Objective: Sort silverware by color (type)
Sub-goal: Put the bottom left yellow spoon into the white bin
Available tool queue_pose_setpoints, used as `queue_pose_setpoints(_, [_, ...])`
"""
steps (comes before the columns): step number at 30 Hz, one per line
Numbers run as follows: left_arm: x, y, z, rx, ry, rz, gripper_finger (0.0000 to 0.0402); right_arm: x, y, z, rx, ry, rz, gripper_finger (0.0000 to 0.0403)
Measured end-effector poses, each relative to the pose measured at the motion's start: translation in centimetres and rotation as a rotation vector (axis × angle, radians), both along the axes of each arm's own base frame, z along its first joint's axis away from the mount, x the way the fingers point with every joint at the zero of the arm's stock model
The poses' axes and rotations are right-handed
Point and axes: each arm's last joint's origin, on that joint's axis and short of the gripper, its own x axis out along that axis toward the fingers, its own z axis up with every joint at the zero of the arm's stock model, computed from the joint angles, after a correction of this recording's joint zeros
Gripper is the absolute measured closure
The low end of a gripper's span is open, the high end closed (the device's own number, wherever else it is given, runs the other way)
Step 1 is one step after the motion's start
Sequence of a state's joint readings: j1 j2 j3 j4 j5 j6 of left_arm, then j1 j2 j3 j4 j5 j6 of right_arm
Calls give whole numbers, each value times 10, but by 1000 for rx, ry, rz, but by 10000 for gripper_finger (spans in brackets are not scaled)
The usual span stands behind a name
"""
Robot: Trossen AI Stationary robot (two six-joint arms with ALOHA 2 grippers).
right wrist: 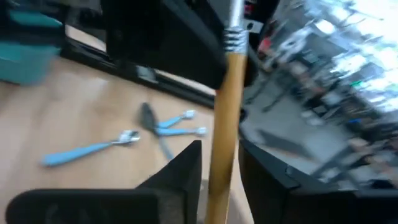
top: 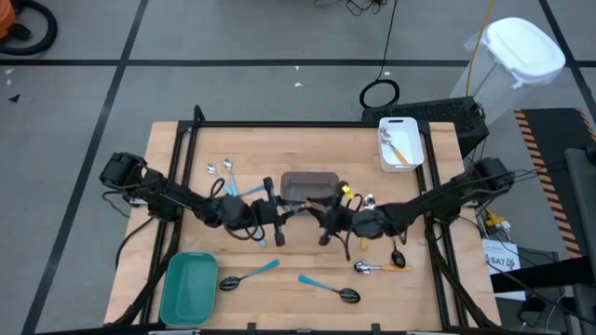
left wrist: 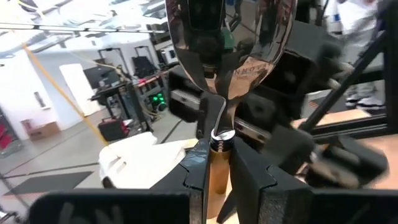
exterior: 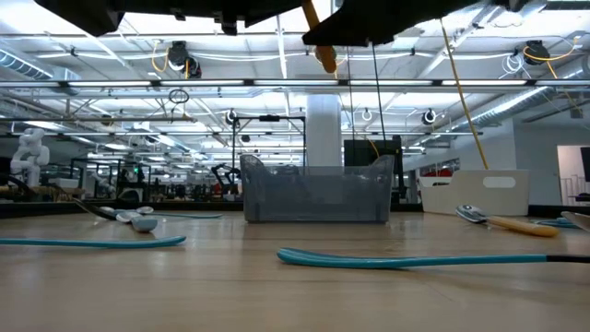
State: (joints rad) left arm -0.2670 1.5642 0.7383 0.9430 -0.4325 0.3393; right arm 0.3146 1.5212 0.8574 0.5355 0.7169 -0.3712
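While both arms meet over the middle of the wooden table [top: 186,149], an orange-handled spoon [left wrist: 219,93] is held between them in the air. The left gripper [left wrist: 216,165] is clamped on this spoon's orange handle just below the neck, the shiny silver bowl standing up past its fingertips. The right gripper [right wrist: 219,165] has its fingers apart on either side of the same orange handle; whether they touch it cannot be told.

At 6 o'clock on the table, nearest the front edge, lie two blue-handled spoons [top: 244,276] with dark bowls, and a teal tray [top: 189,288] sits at 7 o'clock. Toward 4 o'clock lie an orange-handled silver spoon [top: 377,269] and a dark spoon [top: 398,257]. Past the grippers, at the centre, stands a grey bin [top: 308,185]. At 10 o'clock lie several blue-handled silver spoons [top: 222,171]. Farthest, at 1 o'clock, a white tray [top: 400,143] holds orange-handled spoons.
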Motion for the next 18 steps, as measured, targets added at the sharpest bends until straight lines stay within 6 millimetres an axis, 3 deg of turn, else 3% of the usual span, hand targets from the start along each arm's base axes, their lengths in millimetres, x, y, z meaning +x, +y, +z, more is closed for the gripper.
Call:
queue_pose_setpoints(7, [2, 4, 0, -13, -4, -101, 358, -16, -13, 13, 262, 60, 154, 253])
queue_pose_setpoints(18, [4, 4, -3, 13, 19, -320, 358, -12, -28, 13, 541, 127, 501, 220])
